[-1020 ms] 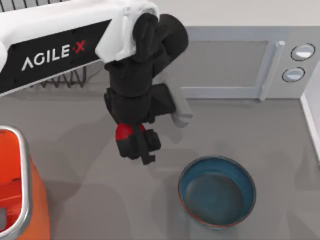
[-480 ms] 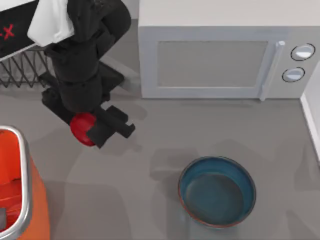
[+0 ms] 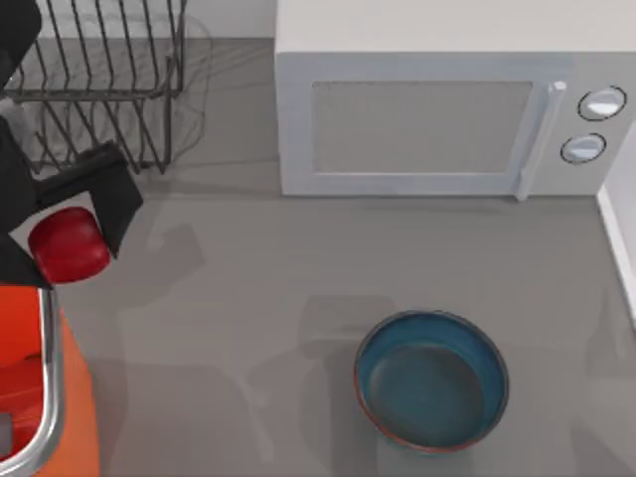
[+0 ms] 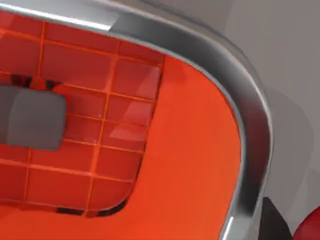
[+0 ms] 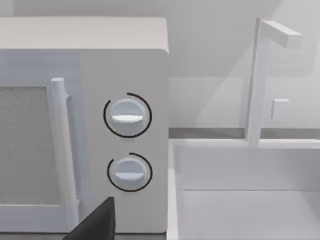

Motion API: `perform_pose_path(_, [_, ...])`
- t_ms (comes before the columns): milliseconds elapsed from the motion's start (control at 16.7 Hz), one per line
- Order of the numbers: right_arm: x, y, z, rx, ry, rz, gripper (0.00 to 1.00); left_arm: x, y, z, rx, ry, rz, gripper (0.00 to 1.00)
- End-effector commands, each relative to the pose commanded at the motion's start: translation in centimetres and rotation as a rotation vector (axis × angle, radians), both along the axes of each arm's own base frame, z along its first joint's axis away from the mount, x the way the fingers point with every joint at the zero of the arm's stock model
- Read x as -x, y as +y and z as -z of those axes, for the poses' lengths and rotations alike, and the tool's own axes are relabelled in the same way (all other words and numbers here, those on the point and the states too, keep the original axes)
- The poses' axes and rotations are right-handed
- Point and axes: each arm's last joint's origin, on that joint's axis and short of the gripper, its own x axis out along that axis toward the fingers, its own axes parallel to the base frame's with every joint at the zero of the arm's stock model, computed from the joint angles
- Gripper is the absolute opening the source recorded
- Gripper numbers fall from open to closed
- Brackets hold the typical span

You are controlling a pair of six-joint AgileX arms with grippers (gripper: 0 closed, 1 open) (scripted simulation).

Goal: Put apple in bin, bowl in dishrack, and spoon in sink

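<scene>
Left pincer (image 3: 62, 238) clamped on the apple (image 3: 68, 244), poised at the bin (image 3: 45, 378) rim's upper edge, opening just below-left. Bowl (image 3: 431, 380) waiting on the bench, well right.

Left wrist view: the bin (image 4: 190, 150) is seen from close above, orange inner walls with a moulded grid pattern, a grey rectangular patch (image 4: 31, 121) inside. Curved silver rim (image 4: 250, 145) borders it. Grey table (image 4: 290, 60) beyond. The apple (image 4: 311, 230), red, sits at the corner.
</scene>
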Motion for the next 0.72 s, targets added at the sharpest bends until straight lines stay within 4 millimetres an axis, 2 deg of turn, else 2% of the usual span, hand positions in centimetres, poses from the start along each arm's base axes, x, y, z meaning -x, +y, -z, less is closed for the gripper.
perform_pose_path(180, [0.0,0.0,0.0,0.000,0.000,0.000,1.00,2.8,3.1,-0.3,0.009,-0.020,-0.416,0.00])
perform_pose_path(360, [0.0,0.0,0.0,0.000,0.000,0.000,1.00,5.4,5.1,-0.4,0.032,-0.055,-0.739,0.00])
perform_pose_path(540, [0.0,0.0,0.0,0.000,0.000,0.000,1.00,7.3,6.3,-0.4,0.058,-0.089,-0.937,0.00])
perform_pose_path(720, [0.0,0.0,0.0,0.000,0.000,0.000,1.00,7.9,6.5,-0.4,0.068,-0.102,-0.995,0.00])
